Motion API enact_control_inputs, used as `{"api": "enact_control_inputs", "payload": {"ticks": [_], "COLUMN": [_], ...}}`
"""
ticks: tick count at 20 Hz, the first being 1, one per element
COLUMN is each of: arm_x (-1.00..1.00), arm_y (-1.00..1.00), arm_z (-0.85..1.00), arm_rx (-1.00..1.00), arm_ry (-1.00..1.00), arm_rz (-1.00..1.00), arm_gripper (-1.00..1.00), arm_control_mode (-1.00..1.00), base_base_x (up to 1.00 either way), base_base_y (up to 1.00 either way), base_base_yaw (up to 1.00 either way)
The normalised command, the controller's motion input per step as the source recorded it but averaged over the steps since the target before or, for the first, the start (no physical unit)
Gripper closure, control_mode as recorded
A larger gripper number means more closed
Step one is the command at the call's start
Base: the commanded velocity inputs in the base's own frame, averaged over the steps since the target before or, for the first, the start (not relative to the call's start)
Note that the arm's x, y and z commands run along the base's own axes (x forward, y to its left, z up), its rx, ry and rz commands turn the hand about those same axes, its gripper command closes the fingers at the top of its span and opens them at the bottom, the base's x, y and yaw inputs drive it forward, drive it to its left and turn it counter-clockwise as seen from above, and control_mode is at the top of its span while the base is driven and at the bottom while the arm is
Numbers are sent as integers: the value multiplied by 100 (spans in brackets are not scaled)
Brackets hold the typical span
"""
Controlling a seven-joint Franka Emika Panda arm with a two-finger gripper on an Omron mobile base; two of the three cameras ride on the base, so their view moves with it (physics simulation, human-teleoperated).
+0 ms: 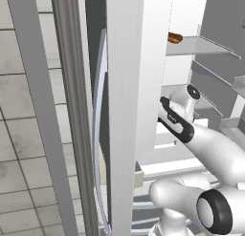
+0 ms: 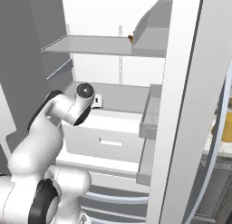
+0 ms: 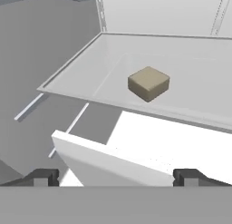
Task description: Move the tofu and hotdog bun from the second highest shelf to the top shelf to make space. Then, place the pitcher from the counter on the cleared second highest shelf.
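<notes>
Gripper (image 3: 116, 177): jaws spread wide, nothing between them, held low in front of the open fridge.
White drawer (image 3: 136, 166): directly beyond the fingertips, its front edge running slantwise across the hand view.
Shelf (image 3: 81, 80): pale grey panel just above and behind the drawer.
Tofu (image 3: 148, 83): small beige block, sitting flat on that shelf, well apart from the gripper.
Top shelf (image 1: 203, 45): higher up.
Hotdog bun (image 1: 175, 37): one brown end showing on the top shelf, beside the fridge wall.
</notes>
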Motion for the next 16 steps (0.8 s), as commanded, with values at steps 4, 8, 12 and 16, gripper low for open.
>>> {"api": "enact_control_inputs", "payload": {"ticks": [4,8,12,16], "arm_x": [41,31,26,25], "arm_y": [0,0,1,0], "arm_z": [0,-2,-10,-13], "arm_rx": [0,0,0,0], "arm_ry": [2,5,1,0], "arm_rz": [0,0,0,0], "arm_gripper": [-100,-100,-100,-100], "arm_control_mode": [-100,-100,-100,-100], "base_base_x": [0,0,0,0], "base_base_y": [0,0,0,0], "base_base_yaw": [0,0,0,0]}}
